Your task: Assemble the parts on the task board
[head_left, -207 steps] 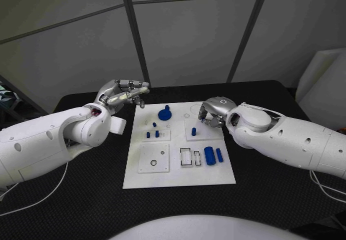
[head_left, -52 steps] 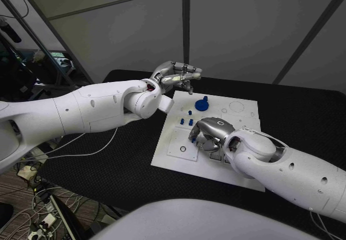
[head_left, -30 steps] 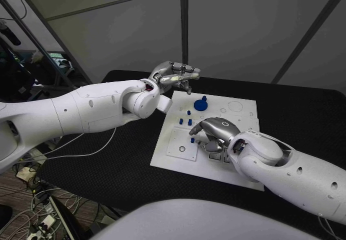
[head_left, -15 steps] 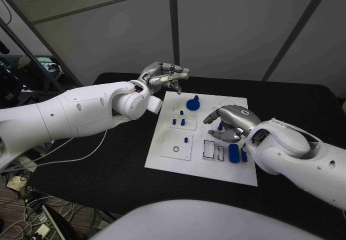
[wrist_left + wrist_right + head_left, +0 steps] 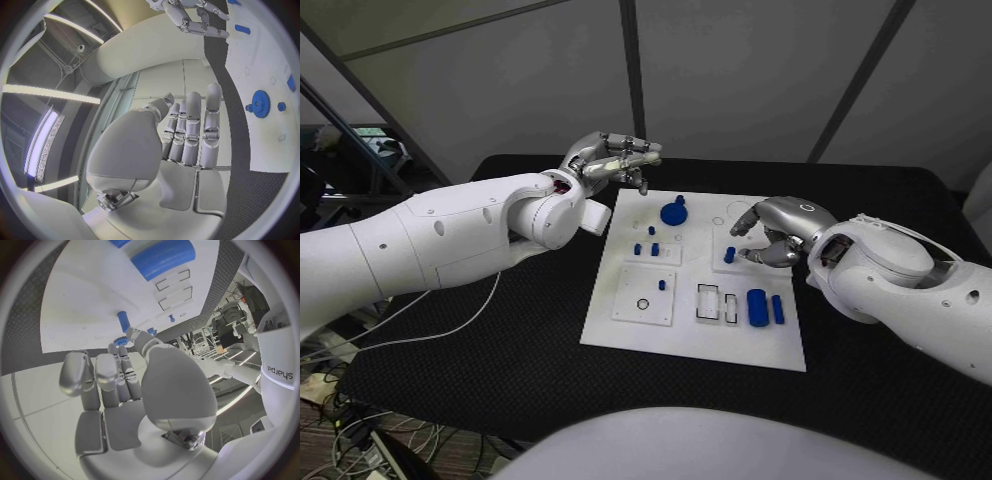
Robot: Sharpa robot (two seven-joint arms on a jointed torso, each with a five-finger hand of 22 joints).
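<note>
1. Head view first: my right hand (image 5: 776,228) hangs over the right side of the task board (image 5: 689,340), and a small blue peg (image 5: 730,255) stands in the board just beside its fingertips, toward the board's middle.
2. From the right wrist view the same peg (image 5: 123,320) sits just past the ends of my fingers (image 5: 119,371). The fingers are curled loosely with the thumb apart from them. I see nothing between them, so I judge the hand empty and partly open.
3. The peg stands upright, its long axis rising from the board, as far as I can tell at this size.
4. My left hand (image 5: 610,160) floats above the table beyond the board's far left corner, well apart from the peg, so the right hand is plainly the nearer one. In the left wrist view its fingers (image 5: 194,131) lie together and nearly straight, and I see nothing in them.
5. Other parts: a blue gear (image 5: 674,212) on its post near the board's far edge, four short pegs (image 5: 646,248) left of the standing one, and a thick blue cylinder (image 5: 757,306) with a thinner rod (image 5: 777,309) beside it, both lying flat, long axes running from near edge to far edge.
6. My guess is the next move is a short reach toward the board's middle, fingers closing on the peg from its sides.
</note>
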